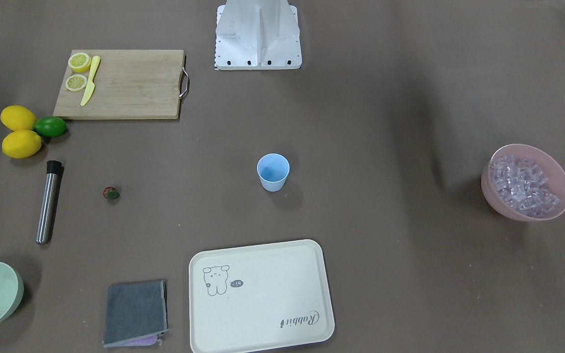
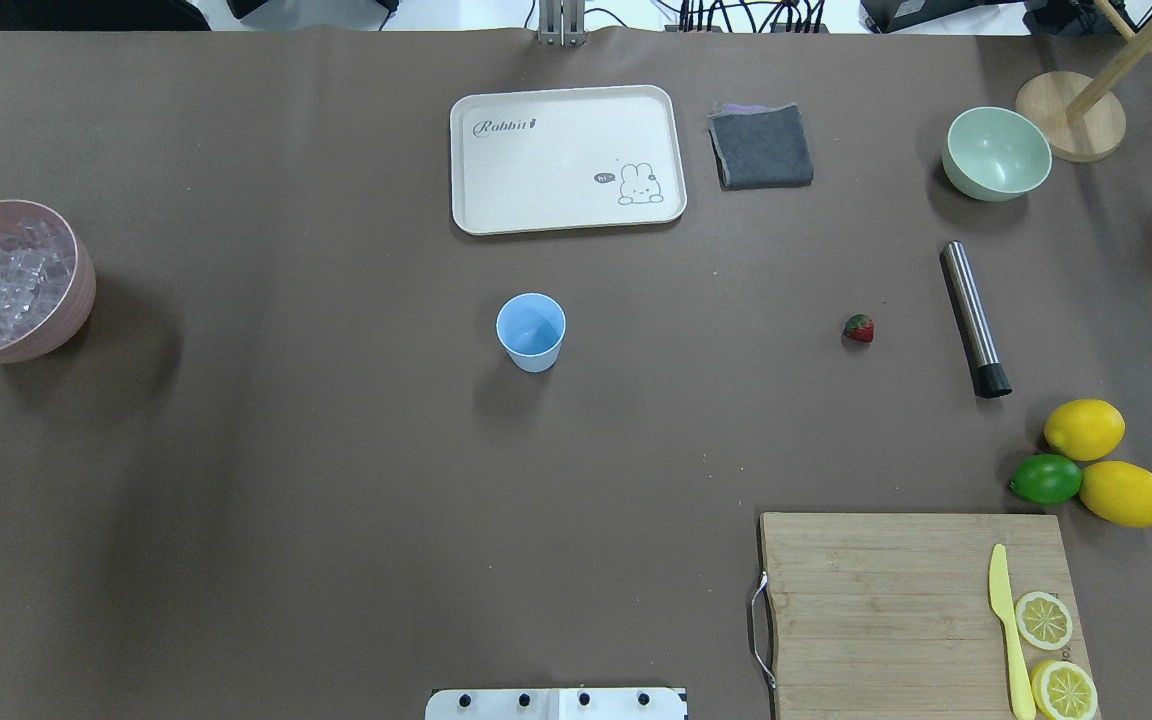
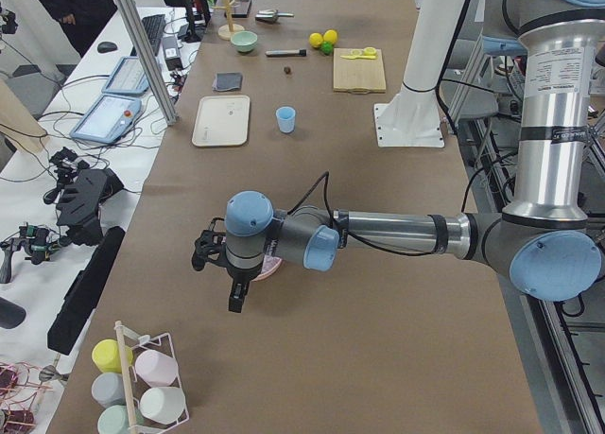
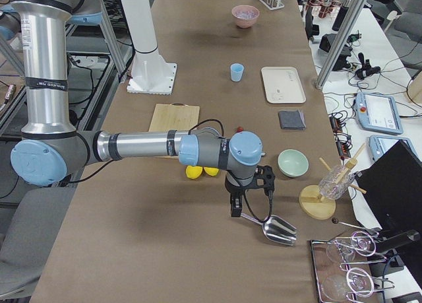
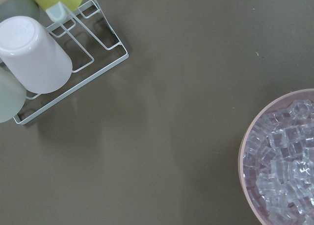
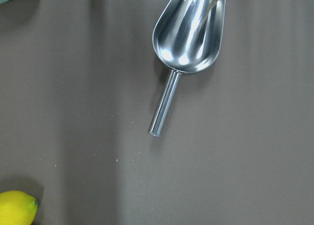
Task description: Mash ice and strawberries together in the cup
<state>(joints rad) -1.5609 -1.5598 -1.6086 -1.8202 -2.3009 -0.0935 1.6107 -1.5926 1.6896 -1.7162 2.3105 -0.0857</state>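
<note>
**Cup empty: spill & tip risks ahead**

The cup [image 1: 272, 171] stands upright mid-desk [image 1: 385, 122] and looks empty. The ice [image 1: 523, 186] is heaped in the pink bowl [image 1: 487, 191] at the robot's left end, well apart from the cup. The strawberry [image 1: 111, 193] lies on the opposite side, near the steel muddler [image 1: 49, 202].

The left gripper [image 3: 235, 302] hangs by the pink bowl, and the right gripper [image 4: 235, 209] hangs over the metal scoop [image 6: 189, 31]. Both show in side views only, so one can't tell how far open either is, but neither holds anything.

Likely risks:
- The scoop lies flat w/ a thin round handle, so a grasp may slip or twist.
- Cubes may slide off on the long carry to the cup.
- The strawberry is tiny & may roll away from closing fingers.
- The cup is light w/ no handle, so mashing w/o a steadying hold may tip it.
</note>
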